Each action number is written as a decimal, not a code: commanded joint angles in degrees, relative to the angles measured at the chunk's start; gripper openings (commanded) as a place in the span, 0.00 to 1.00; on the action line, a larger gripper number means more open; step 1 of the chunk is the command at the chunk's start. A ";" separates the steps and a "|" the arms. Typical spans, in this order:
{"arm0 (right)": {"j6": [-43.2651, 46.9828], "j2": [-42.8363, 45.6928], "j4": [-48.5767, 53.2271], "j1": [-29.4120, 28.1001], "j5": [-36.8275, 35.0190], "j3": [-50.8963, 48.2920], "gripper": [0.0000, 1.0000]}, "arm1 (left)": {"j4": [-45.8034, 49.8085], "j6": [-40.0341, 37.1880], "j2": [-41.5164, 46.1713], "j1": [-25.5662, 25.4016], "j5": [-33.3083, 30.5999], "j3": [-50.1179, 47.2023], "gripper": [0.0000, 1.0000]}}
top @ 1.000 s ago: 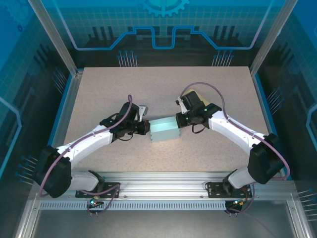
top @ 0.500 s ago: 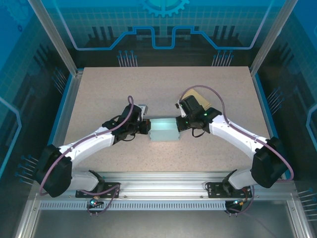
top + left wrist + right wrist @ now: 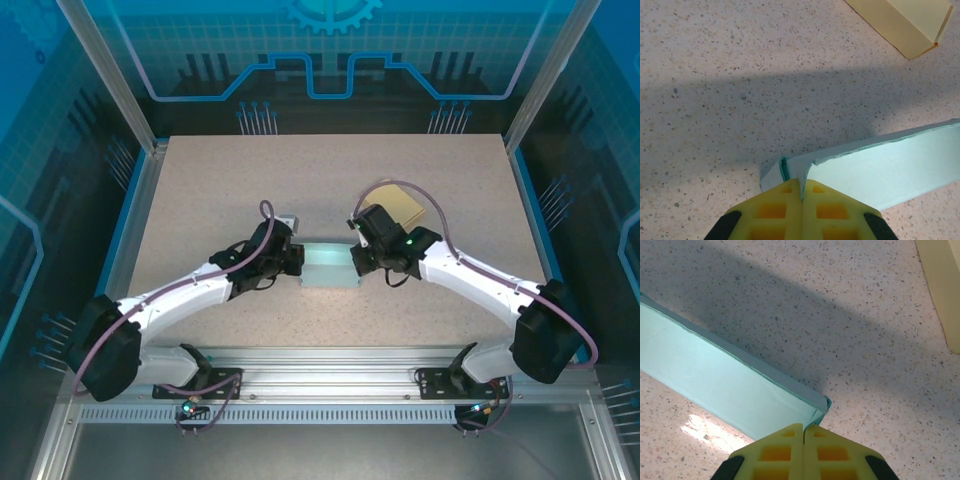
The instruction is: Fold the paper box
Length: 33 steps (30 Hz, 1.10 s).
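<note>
The pale teal paper box point(image 3: 326, 265) is held up above the table's middle, between my two grippers. My left gripper point(image 3: 299, 259) is shut on a thin wall at its left end, and in the left wrist view the teal sheet point(image 3: 880, 167) runs right into the closed yellow fingertips point(image 3: 785, 200) of the left gripper point(image 3: 801, 192). My right gripper point(image 3: 354, 258) is shut at the box's right end. In the right wrist view the right gripper point(image 3: 804, 432) pinches the folded corner of the box point(image 3: 725, 380).
A flat tan-yellow paper piece point(image 3: 398, 203) lies just behind the right wrist, also seen as a yellow piece point(image 3: 905, 20) and at the right edge point(image 3: 940, 285). The speckled tabletop point(image 3: 250, 180) has free room all round; blue walls enclose it.
The right wrist has moved slightly nearer, uncovering more of the yellow piece. The two grippers are still about as far apart, and the box is now held level and looks about as wide.
</note>
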State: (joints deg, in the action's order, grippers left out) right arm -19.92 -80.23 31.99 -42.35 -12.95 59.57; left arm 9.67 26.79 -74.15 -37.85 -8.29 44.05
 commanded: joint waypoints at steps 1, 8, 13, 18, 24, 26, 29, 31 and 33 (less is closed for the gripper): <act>0.46 -0.66 -3.91 -3.75 3.01 -2.14 0.00 | -3.10 0.96 0.89 -3.01 3.42 -3.77 0.02; -1.29 1.43 -8.43 -4.49 -0.51 -7.28 0.00 | -8.65 1.99 1.18 -3.56 1.44 -9.13 0.04; -2.21 4.22 -14.44 -4.62 -2.26 -13.98 0.00 | -13.62 2.39 4.56 -3.57 2.58 -12.63 0.23; -3.63 6.14 -17.72 -5.00 -4.55 -17.13 0.00 | -15.84 1.26 8.76 -3.64 3.69 -14.96 0.47; -4.49 6.71 -18.16 -5.45 -6.71 -17.72 0.00 | -16.80 2.79 14.08 -3.63 3.47 -16.36 0.74; -4.51 6.29 -18.27 -5.68 -6.73 -17.65 0.00 | -16.04 3.20 15.44 -3.66 2.90 -15.99 0.78; -4.65 5.46 -17.93 -5.90 -7.12 -17.24 0.00 | -12.54 4.44 16.32 -3.57 0.48 -14.22 0.84; -4.57 5.25 -17.97 -6.06 -7.26 -17.12 0.00 | -9.71 6.26 16.25 -3.56 -2.54 -13.01 0.86; -4.59 5.14 -18.01 -6.02 -7.26 -17.03 0.00 | -8.75 8.51 16.06 -3.49 -5.61 -12.59 0.87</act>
State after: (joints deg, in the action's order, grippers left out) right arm -23.62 -73.69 12.10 -47.31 -20.14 43.16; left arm -2.83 31.81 -58.54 -41.28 -8.91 29.36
